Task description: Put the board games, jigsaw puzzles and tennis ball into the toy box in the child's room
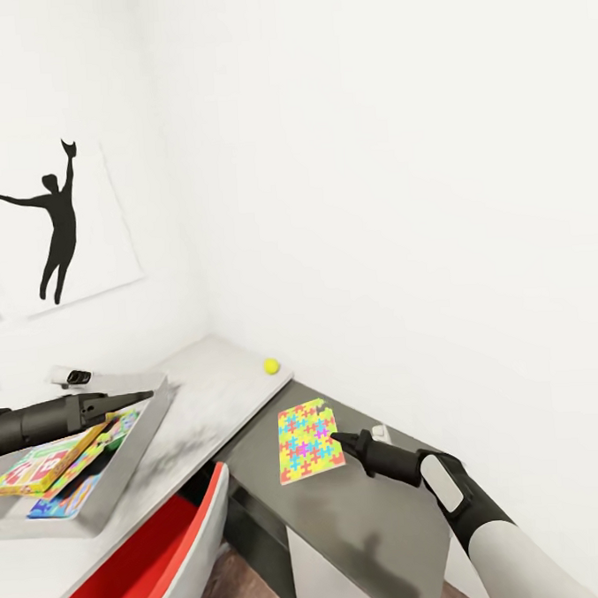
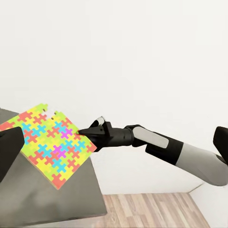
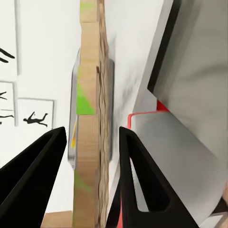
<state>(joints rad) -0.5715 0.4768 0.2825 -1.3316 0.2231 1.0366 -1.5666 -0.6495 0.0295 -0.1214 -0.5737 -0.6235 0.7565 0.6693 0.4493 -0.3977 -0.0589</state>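
A colourful jigsaw puzzle (image 1: 306, 440) is held above the table's lower dark grey section (image 1: 365, 516). My right gripper (image 1: 334, 437) is at its right edge. In the right wrist view the puzzle (image 3: 90, 95) stands edge-on between the fingers, which are open with gaps on both sides. The yellow tennis ball (image 1: 270, 365) rests on the pale table top by the wall. The grey toy box (image 1: 143, 432) on that top holds flat colourful board games (image 1: 45, 463). My left gripper (image 1: 150, 395) hovers open above the box, its fingers (image 2: 9, 152) spread wide.
A white wall runs close behind the table. A small white device (image 1: 74, 376) lies behind the toy box. A white shell with a red inside (image 1: 147, 565) sits below the table's front edge. Wood floor (image 2: 152, 209) shows beyond the dark section.
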